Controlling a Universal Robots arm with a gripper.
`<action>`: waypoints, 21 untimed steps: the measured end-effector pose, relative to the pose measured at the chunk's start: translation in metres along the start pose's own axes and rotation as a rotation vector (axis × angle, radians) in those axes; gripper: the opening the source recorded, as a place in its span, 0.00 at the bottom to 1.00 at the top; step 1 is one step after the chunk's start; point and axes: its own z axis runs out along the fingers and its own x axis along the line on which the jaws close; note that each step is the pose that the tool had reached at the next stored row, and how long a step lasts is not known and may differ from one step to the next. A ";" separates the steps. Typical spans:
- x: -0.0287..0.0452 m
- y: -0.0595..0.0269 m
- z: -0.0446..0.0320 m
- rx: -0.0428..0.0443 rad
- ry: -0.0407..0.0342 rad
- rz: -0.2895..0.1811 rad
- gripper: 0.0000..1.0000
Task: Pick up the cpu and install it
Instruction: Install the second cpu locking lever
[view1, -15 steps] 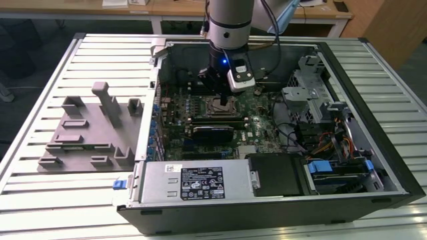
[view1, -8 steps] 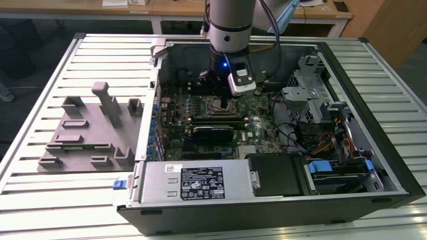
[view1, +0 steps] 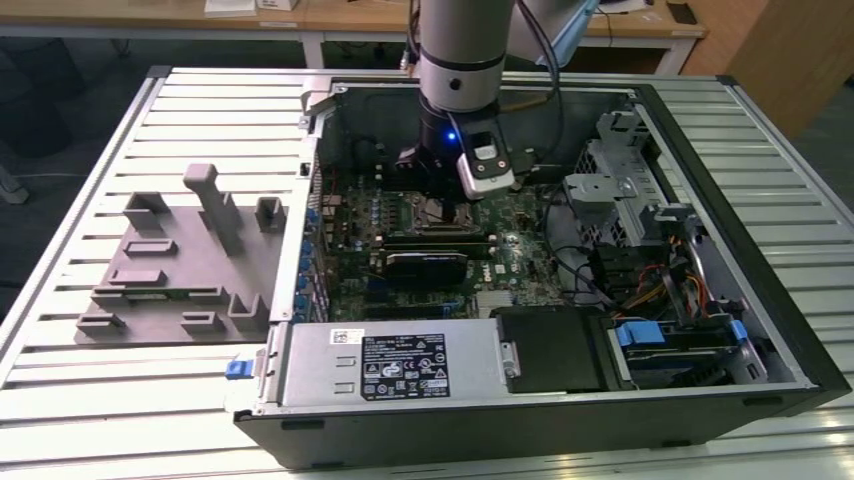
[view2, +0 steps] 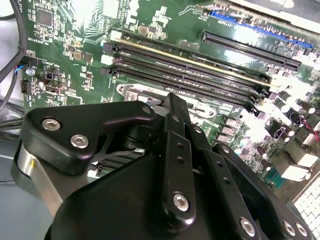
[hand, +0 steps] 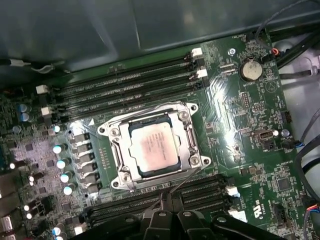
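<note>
The black linkage of the gripper (view2: 172, 150) is seen close up in the second wrist view, with bolted plates and a silvery collar at its base. The fingers are not parted. Behind it a green motherboard (view2: 75, 45) is seen, crossed by four long black memory slots (view2: 200, 75), one of them filled. A further black slot (view2: 250, 50) lies beyond them, beside a blue connector strip (view2: 260, 27). A bright metal socket frame (view2: 131, 92) is partly hidden by the linkage. Grey cables (view2: 12, 85) are seen at the board's edge.
</note>
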 end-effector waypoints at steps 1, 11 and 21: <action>-0.0001 -0.0004 0.0003 -0.0002 0.0000 -0.005 0.11; 0.0073 -0.0045 0.0039 -0.0027 0.0002 -0.079 0.11; 0.0141 -0.0090 0.0072 -0.0033 0.0004 -0.086 0.11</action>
